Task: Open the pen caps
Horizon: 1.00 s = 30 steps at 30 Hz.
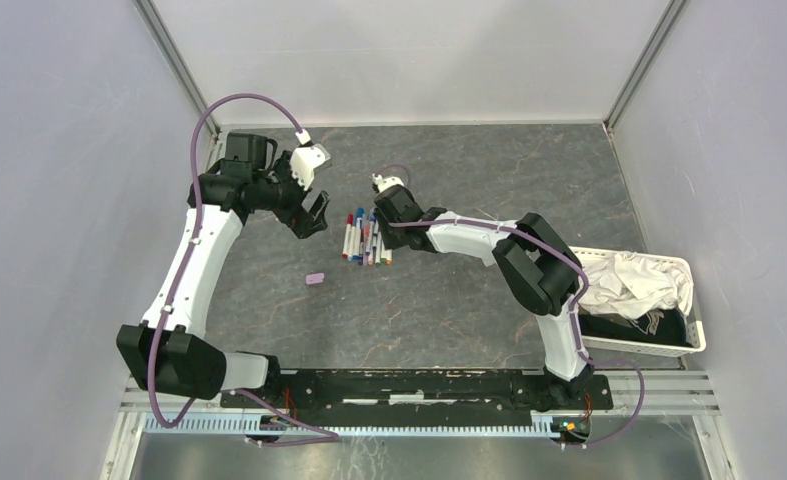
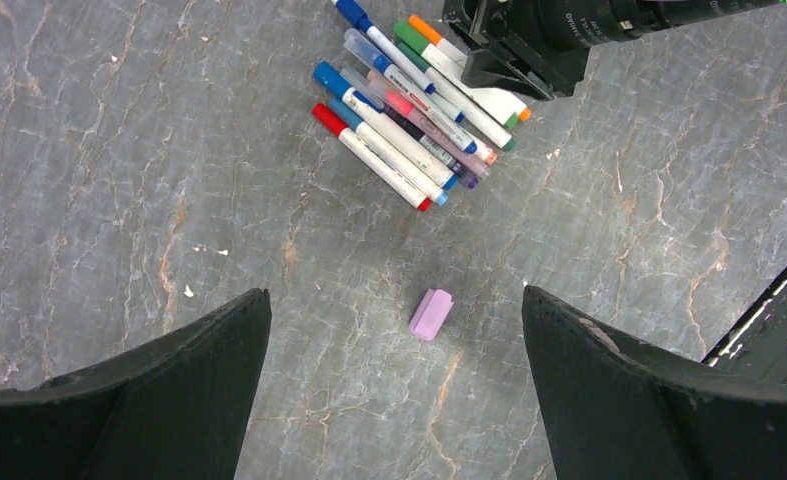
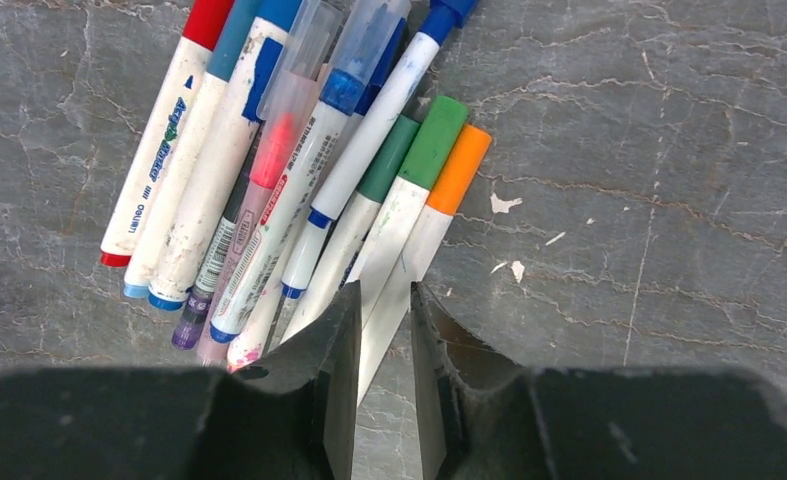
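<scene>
Right wrist view: right claw (image 3: 384,300) open narrow over the orange pen (image 3: 419,235), cap (image 3: 459,165) pointing ahead, among pens (image 3: 269,180) on the counter (image 3: 669,150); left claw (image 2: 394,292) gapes wide, out of view.

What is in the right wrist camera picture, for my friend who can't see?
The right gripper hovers part open over the white barrel of an orange-capped marker. It lies at the edge of a bundle of capped white markers on a grey marbled table.
</scene>
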### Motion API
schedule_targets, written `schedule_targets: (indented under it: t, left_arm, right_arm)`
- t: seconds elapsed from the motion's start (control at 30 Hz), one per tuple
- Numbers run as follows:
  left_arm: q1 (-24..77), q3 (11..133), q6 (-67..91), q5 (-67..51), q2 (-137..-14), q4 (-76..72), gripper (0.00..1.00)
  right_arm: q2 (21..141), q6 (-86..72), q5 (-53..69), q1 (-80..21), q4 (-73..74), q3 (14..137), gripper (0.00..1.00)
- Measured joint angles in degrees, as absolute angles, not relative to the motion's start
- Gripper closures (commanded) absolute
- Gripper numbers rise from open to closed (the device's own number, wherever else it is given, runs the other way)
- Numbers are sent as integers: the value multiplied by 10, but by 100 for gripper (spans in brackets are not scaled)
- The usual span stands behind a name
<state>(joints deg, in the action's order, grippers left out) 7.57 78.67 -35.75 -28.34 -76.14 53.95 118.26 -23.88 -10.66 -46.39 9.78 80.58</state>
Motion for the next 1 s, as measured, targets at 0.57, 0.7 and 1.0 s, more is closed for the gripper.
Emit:
schedule_targets:
  t: [0.57, 0.7, 1.0]
  left_arm:
    - [76, 776, -356, -281, -761, 542, 0]
    - [76, 776, -356, -281, -761, 542, 0]
    - [76, 776, -356, -281, -761, 543, 0]
  right_arm:
    - [1182, -230, -119, -449, 109, 806, 73]
    - [1182, -228, -119, -445, 119, 806, 67]
    - [1184, -227, -117, -442, 123, 806, 64]
